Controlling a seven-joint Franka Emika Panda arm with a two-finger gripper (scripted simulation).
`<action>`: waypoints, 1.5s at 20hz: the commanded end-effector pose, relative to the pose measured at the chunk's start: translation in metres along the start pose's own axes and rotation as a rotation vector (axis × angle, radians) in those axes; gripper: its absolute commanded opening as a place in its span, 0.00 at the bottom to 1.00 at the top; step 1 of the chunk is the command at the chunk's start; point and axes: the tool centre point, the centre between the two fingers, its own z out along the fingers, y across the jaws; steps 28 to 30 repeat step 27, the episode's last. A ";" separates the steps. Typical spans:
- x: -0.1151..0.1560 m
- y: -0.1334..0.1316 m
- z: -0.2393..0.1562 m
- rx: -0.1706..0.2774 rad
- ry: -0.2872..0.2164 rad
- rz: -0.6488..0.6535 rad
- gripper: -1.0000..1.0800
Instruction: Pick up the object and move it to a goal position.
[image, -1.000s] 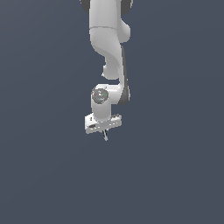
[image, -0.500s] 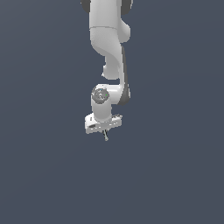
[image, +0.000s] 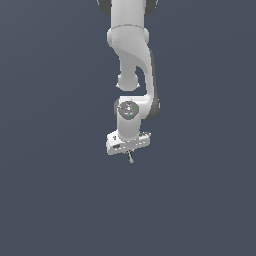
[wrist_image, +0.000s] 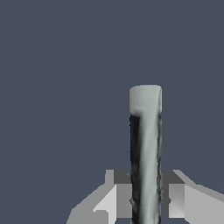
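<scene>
The object is a thin pale grey stick with a dark streak (wrist_image: 145, 148). In the wrist view it stands between the two fingers (wrist_image: 179, 199), which press on it from both sides. In the exterior view the white arm hangs down in the middle and my gripper (image: 130, 154) is shut on the stick (image: 131, 158), whose short tip pokes out below the hand. The stick is held in the air, with nothing under it.
Only a plain dark grey-blue background shows around the arm in both views. No goal marker is visible.
The arm and the held stick have shifted clearly to the right; the grip is unchanged.
</scene>
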 end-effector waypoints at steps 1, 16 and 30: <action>0.015 -0.018 -0.009 0.000 0.001 -0.001 0.00; 0.100 -0.116 -0.055 0.000 0.001 -0.001 0.00; 0.116 -0.131 -0.062 0.000 0.001 -0.001 0.00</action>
